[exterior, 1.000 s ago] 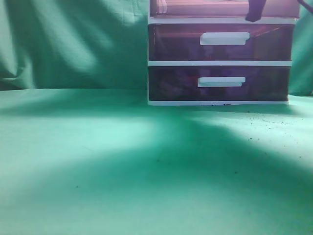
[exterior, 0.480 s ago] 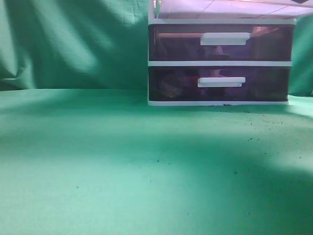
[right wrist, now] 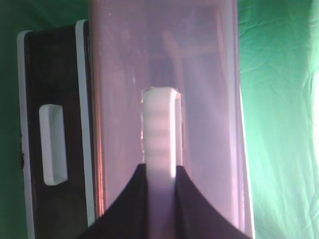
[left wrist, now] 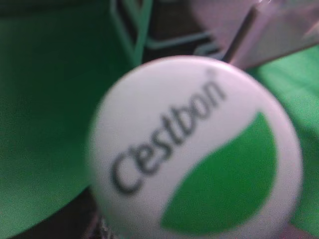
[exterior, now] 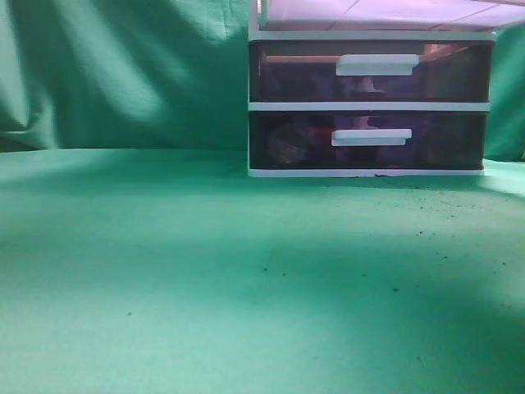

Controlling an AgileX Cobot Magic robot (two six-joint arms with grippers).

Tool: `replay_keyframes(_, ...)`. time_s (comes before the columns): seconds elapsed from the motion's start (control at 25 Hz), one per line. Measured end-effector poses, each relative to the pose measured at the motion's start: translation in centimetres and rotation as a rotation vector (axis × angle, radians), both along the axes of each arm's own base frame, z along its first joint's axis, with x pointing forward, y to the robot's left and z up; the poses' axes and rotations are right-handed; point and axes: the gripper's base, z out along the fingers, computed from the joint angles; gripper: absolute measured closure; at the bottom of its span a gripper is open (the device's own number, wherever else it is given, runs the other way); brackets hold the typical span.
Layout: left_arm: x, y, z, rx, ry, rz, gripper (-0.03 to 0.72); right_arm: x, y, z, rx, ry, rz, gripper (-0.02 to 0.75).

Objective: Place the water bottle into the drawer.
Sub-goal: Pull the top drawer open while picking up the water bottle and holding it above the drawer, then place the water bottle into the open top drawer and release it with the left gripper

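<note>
Right end effector (right wrist: pixel 160 199) — on drawer (right wrist: pixel 164 64) handle (right wrist: pixel 160 132)

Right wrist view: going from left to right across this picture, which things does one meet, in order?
White bar handle of a lower drawer → dark front of that lower drawer → pulled-out top drawer, with its white handle between the right gripper fingers → green cloth.

Dark end effector gone from drawer (exterior: pixel 377 11) front — drawer slid forward.
</note>
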Motion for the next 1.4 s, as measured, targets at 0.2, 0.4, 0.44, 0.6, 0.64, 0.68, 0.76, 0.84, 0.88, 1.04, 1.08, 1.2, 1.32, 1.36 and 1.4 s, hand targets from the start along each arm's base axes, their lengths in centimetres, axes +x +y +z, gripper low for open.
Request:
replay_keyframes(0.2,2.0,-2.8,7.2,-0.225,-0.192,-0.175,0.398,0.0,0.0,0.0,-0.002,0.005,-0.002,0.639)
replay_keyframes(0.4,5.9,-7.3,11.6,-0.265,-0.31,-0.317,0.398,0.0,-0.1,-0.2,-0.012,0.017,-0.007,0.639)
replay_keyframes(0.44,6.8,-8.4,12.0,-0.264,-0.326,-0.341,0.398,0.0,-0.1,-0.2,-0.013,0.019,-0.008,0.639)
replay_keyframes(0.6,10.8,-12.6,10.9,-0.244,-0.326,-0.399,0.398,0.0,-0.1,-0.2,-0.015,0.022,-0.01,0.639)
replay_keyframes(0.64,12.1,-13.5,9.8,-0.239,-0.303,-0.402,0.398,0.0,-0.1,-0.2,-0.015,0.022,-0.01,0.639)
replay_keyframes(0.68,13.1,-14.1,8.9,-0.23,-0.286,-0.402,0.398,0.0,-0.1,-0.2,-0.015,0.022,-0.009,0.639)
replay_keyframes(0.76,15.4,-15.2,6.1,-0.2,-0.231,-0.397,0.398,0.0,-0.1,-0.2,-0.017,0.022,-0.008,0.639)
replay_keyframes(0.84,16.9,-15.9,3.9,-0.177,-0.186,-0.394,0.398,0.0,-0.1,-0.3,-0.018,0.023,-0.009,0.639)
replay_keyframes(0.88,17.4,-16.2,2.9,-0.168,-0.166,-0.394,0.398,0.0,-0.1,-0.3,-0.018,0.023,-0.008,0.639)
replay_keyframes(1.04,18.5,-16.7,1.2,-0.155,-0.128,-0.393,0.398,0.0,-0.1,-0.3,-0.018,0.023,-0.008,0.639)
replay_keyframes(1.08,18.6,-16.8,1.0,-0.156,-0.124,-0.393,0.398,0.0,-0.1,-0.3,-0.018,0.025,-0.008,0.639)
replay_keyframes(1.2,18.7,-17.0,0.3,-0.147,-0.098,-0.404,0.347,0.0,0.0,-0.3,-0.019,0.026,-0.007,0.639)
replay_keyframes(1.32,18.6,-17.0,0.2,-0.139,-0.078,-0.422,0.163,-0.1,0.0,-0.3,-0.024,0.032,-0.007,0.639)
replay_keyframes(1.36,18.5,-17.1,0.3,-0.145,-0.079,-0.423,0.095,-0.1,0.0,-0.4,-0.033,0.037,-0.008,0.639)
replay_keyframes(1.4,18.5,-17.2,0.4,-0.154,-0.076,-0.426,0.059,0.0,0.0,-0.5,-0.033,0.042,-0.01,0.639)
